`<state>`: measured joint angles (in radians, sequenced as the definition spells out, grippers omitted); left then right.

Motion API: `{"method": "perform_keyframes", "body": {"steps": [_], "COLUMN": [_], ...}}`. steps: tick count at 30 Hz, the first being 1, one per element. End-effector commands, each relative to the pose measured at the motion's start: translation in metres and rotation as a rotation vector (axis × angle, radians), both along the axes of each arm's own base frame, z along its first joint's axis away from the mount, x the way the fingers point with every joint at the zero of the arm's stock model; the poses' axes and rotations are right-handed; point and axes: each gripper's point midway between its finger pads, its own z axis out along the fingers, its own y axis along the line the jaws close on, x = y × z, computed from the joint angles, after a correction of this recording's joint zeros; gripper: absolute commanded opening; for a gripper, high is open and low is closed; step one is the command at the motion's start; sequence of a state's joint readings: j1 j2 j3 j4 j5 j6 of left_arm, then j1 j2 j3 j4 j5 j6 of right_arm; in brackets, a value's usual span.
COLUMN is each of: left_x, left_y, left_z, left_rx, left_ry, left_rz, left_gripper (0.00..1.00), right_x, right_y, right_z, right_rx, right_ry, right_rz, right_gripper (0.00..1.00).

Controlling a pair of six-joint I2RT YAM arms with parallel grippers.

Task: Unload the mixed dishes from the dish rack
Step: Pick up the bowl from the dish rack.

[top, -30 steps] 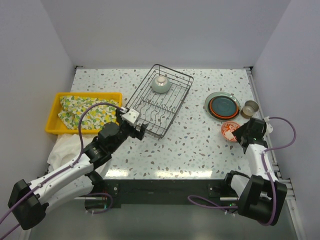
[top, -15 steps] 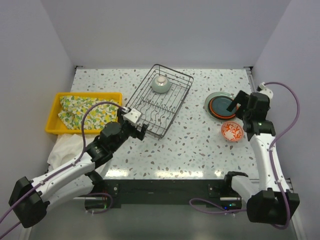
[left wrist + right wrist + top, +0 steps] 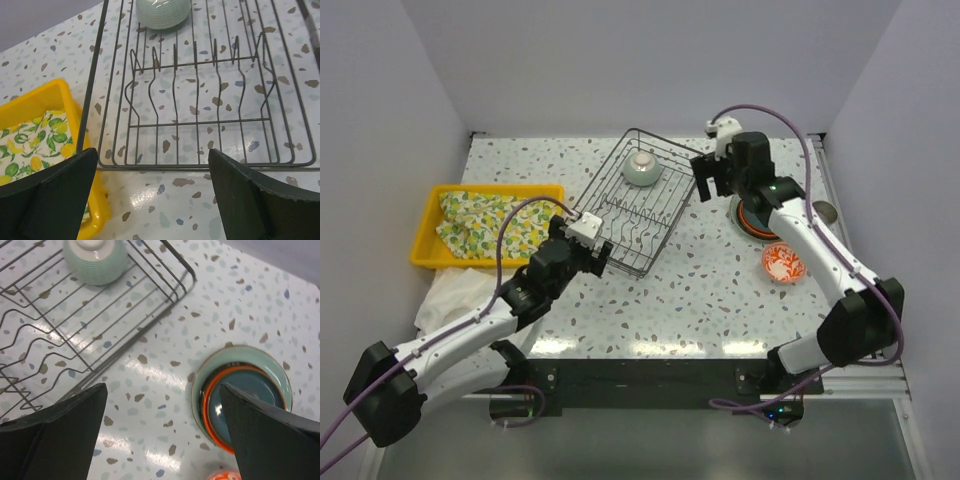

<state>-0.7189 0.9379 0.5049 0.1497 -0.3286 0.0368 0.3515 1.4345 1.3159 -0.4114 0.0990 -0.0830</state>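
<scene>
1 celadon bowl [image 3: 95, 260], inverted at the far end of the dish rack [image 3: 640, 215]: your right gripper [image 3: 708, 182] hangs just beside that corner, fingers spread wide, left gripper [image 3: 152, 195] fingers likewise parted at the near rim, so cross the wire high and straddle the bowl squarely.

Table [image 3: 720, 290]: speckled white.
Dish rack [image 3: 638, 215]: black wire, stood centre-far and held one upturned celadon bowl [image 3: 642, 169] at its far end.
Plate stack [image 3: 757, 222]: lay right of the rack, partly under the right arm.
Red-patterned bowl [image 3: 783, 263]: sat nearer.
Yellow tray [image 3: 428, 235]: held a patterned cloth [image 3: 485, 225], left.
Left pincer [image 3: 601, 260]: was at the rack's near-left edge.
Right pincer [image 3: 708, 180]: was by its far-right corner.
</scene>
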Motion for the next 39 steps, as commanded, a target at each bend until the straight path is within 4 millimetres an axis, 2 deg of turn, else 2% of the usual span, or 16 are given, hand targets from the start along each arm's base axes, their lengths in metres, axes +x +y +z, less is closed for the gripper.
{"method": "perform_keyframes", "body": {"steps": [1, 2, 3, 5, 7, 8, 9, 10, 15, 18, 23, 24, 26, 28, 34, 39], "left_x": [0.019, 0.022, 0.023, 0.028, 0.031, 0.033, 0.034, 0.036, 0.037, 0.036, 0.037, 0.037, 0.036, 0.036, 0.034, 0.034], "left_y": [0.020, 0.026, 0.031, 0.043, 0.052, 0.059, 0.063, 0.066, 0.072, 0.076, 0.084, 0.085, 0.086, 0.087, 0.087, 0.085], "left_z": [0.021, 0.021, 0.020, 0.019, 0.017, 0.016, 0.015, 0.014, 0.012, 0.011, 0.012, 0.013, 0.012, 0.012, 0.013, 0.011], "left_rx": [-0.034, -0.056, -0.056, -0.064, -0.075, -0.077, -0.080, -0.081, -0.065, -0.050, -0.022, -0.018, -0.015, -0.014, -0.013, -0.016], "left_ry": [-0.033, -0.026, -0.023, -0.021, -0.010, -0.005, 0.000, 0.002, 0.005, 0.001, -0.006, -0.009, -0.008, -0.009, -0.009, -0.005], "left_rz": [0.132, 0.166, 0.185, 0.229, 0.268, 0.295, 0.309, 0.322, 0.344, 0.358, 0.395, 0.397, 0.403, 0.401, 0.399, 0.384], "left_gripper": [0.97, 0.97, 0.97, 0.97, 0.97, 0.97, 0.97, 0.97, 0.97, 0.97, 0.97, 0.97, 0.97, 0.97, 0.96, 0.96], "right_x": [0.026, 0.029, 0.032, 0.042, 0.048, 0.055, 0.058, 0.060, 0.082, 0.095, 0.122, 0.126, 0.136, 0.143, 0.154, 0.160], "right_y": [0.053, 0.061, 0.074, 0.090, 0.111, 0.119, 0.130, 0.136, 0.177, 0.193, 0.202, 0.203, 0.201, 0.196, 0.189, 0.188], "right_z": [0.019, 0.017, 0.025, 0.009, 0.011, -0.006, 0.002, -0.001, -0.021, -0.035, -0.055, -0.068, -0.069, -0.081, -0.107, -0.119], "right_rx": [-0.135, -0.162, -0.165, -0.214, -0.236, -0.265, -0.264, -0.270, -0.298, -0.353, -0.429, -0.449, -0.483, -0.537, -0.646, -0.677], "right_ry": [-0.095, -0.098, -0.121, -0.101, -0.114, -0.092, -0.113, -0.114, -0.158, -0.185, -0.232, -0.222, -0.249, -0.255, -0.253, -0.269], "right_rz": [0.235, 0.271, 0.299, 0.351, 0.396, 0.416, 0.432, 0.447, 0.536, 0.569, 0.571, 0.573, 0.547, 0.530, 0.534, 0.526], "right_gripper": [0.98, 0.98, 0.98, 0.98, 0.98, 0.98, 0.98, 0.98, 0.98, 0.98, 0.98, 0.98, 0.98, 0.98, 0.98, 0.98]}}
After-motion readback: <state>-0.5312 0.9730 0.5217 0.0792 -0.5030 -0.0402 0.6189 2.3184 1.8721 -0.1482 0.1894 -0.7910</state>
